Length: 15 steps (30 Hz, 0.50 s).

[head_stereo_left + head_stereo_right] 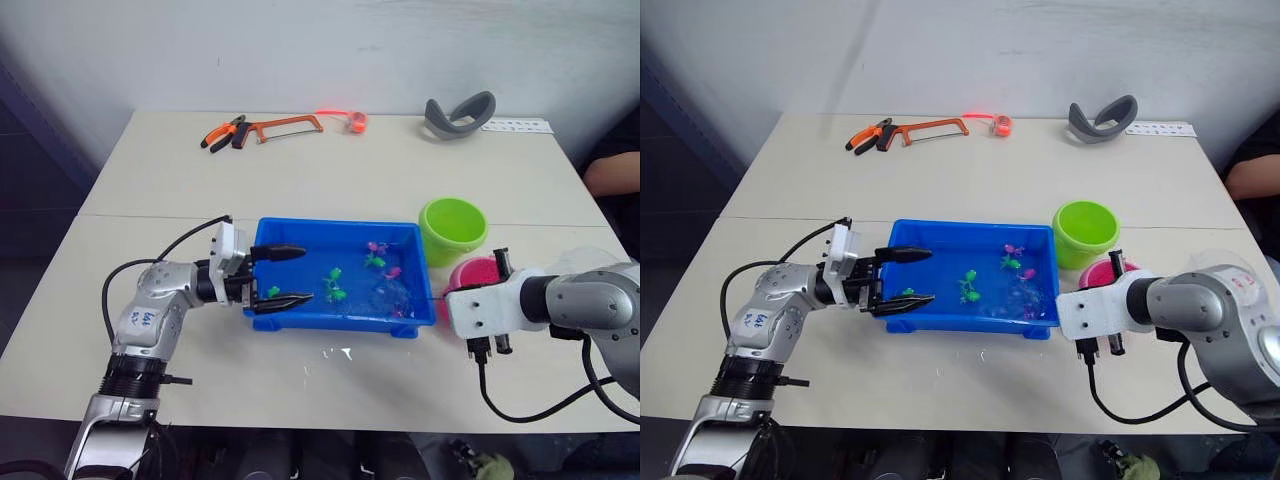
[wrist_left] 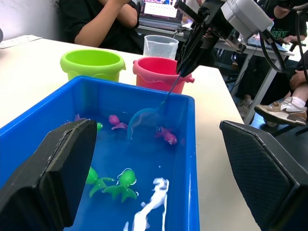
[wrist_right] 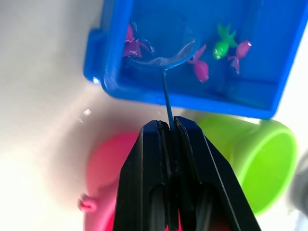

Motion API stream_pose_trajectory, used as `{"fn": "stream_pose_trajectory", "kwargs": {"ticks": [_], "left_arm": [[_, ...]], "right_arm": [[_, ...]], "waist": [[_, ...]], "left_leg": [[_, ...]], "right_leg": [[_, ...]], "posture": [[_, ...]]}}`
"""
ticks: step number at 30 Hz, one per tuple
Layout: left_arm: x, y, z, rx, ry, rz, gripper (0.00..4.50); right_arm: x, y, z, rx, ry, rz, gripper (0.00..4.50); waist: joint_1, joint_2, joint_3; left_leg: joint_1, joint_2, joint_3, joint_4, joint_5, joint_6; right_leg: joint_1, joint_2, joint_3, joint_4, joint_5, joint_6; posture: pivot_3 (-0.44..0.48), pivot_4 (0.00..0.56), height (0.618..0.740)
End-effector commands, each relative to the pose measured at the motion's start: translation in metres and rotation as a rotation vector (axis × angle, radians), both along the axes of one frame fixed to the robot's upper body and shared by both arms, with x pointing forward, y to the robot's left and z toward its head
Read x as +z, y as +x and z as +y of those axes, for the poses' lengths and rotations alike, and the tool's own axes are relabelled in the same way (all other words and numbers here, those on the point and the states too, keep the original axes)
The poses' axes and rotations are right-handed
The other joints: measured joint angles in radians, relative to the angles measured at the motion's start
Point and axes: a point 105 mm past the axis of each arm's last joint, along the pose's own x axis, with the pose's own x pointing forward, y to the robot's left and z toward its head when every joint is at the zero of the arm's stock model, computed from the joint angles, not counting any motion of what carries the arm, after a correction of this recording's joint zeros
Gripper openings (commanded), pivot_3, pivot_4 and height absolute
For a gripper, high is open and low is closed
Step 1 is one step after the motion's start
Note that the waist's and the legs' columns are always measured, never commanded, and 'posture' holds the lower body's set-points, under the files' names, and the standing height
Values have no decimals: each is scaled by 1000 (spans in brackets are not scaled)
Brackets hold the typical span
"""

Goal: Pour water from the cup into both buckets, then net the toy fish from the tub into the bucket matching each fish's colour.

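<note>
1. In the middle of the surface (image 1: 330, 190) sits the blue tub (image 1: 262, 232), with pink and green toy fish (image 1: 334, 284) floating toward its right half.
2. The right gripper (image 3: 167, 129) has its jaws clamped on the thin handle of a net (image 3: 159, 41), whose hoop is dipped in the tub's right end beside a pink fish (image 3: 198, 67).
3. The left gripper (image 1: 284, 276) has its jaws wide, above the tub's left end.
4. Just right of the tub stand the green bucket (image 1: 453, 229), farther, and the pink bucket (image 1: 468, 273), nearer; the clear cup (image 2: 160, 46) stands to their right.
5. Slide the hoop under one pink fish, lift slowly, keep it level, then tip over the pink bucket.
</note>
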Motion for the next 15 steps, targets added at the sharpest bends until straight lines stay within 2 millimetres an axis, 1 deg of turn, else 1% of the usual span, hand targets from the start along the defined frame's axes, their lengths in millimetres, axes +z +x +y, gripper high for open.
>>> {"fn": "stream_pose_trajectory", "kwargs": {"ticks": [1, 5, 6, 9, 13, 15], "left_arm": [[7, -5, 1, -12, 0, -42, 4452], [7, -5, 2, -12, 3, -42, 4452], [6, -5, 2, -12, 4, -43, 4452], [6, -5, 3, -14, 8, -44, 4452], [6, -4, 3, -15, 10, -46, 4452], [6, -4, 3, -16, 10, -47, 4452]], "right_arm": [[8, -1, 3, -91, 146, 74, 0], [9, 0, 0, -193, 250, 154, 0], [10, 2, 0, -232, 308, 182, 0], [12, 6, -3, -280, 365, 229, 0], [10, 12, -5, -373, 512, 333, 0], [9, 14, -7, -392, 524, 355, 0]], "waist": [[0, 0, 0], [0, 0, 0], [0, 0, 0], [0, 0, 0], [0, 0, 0], [1, 0, 0]], "left_leg": [[0, 0, 0, 0, 0, 0], [0, 0, 0, 0, 0, 0], [0, 0, -1, 0, 0, 0], [0, 0, -1, 0, 0, 0], [0, 0, -1, 0, 0, 0], [0, 0, -1, 0, 0, 0]], "right_leg": [[0, 0, 0, 0, 0, 0], [0, -1, 0, 0, 0, 0], [0, -1, 0, 0, 0, 0], [0, -1, 0, 0, 0, 0], [0, -1, -1, -1, 0, 0], [0, -1, -1, 0, 0, 0]], "posture": [[0, 150, 740], [0, 150, 740], [0, 150, 740], [0, 150, 740], [0, 150, 740], [0, 150, 740]]}}
